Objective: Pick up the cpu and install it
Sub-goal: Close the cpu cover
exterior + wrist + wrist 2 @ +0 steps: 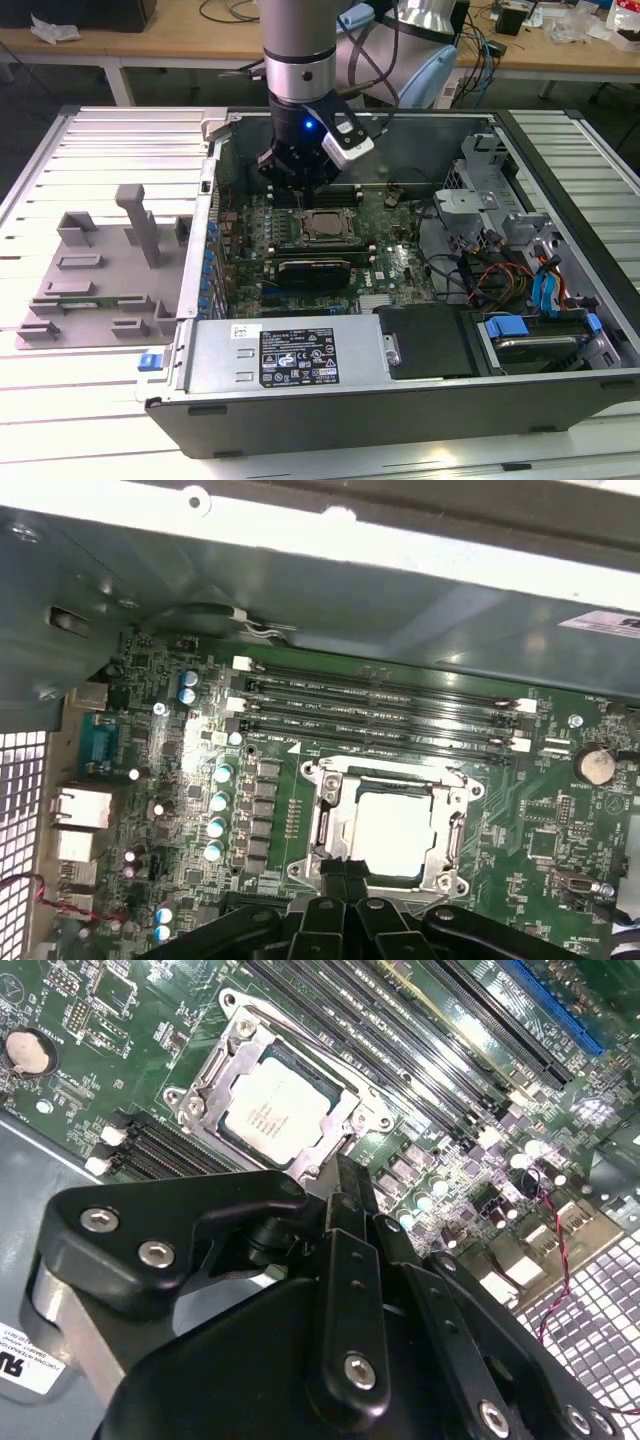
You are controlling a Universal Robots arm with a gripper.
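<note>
— One cpu (268,1110): where?
— Seated in the socket frame (212,1068) on the motherboard (100,1030). My end effector (342,1175) hovers just beside it, fingers drawn together, holding nothing.
— Hazard?
— If the chip sits skewed, downward contact could bend socket pins.

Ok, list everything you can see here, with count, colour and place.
cpu: one, silvery, lying in its socket.
socket frame: one, metal, around the cpu.
motherboard: one, green, inside the case.
memory slots: several, black, beside the socket.
coin cell: one, silver, on the motherboard.
computer case: one, dark grey, open, on the table.
tray: one, grey, on the table, at the exterior view's left of the case.
table: one, white, slatted, under everything.
arm: one, silver-grey, above the open case.
gripper: one, black, fingers shut and empty, just above the socket's edge.
</note>
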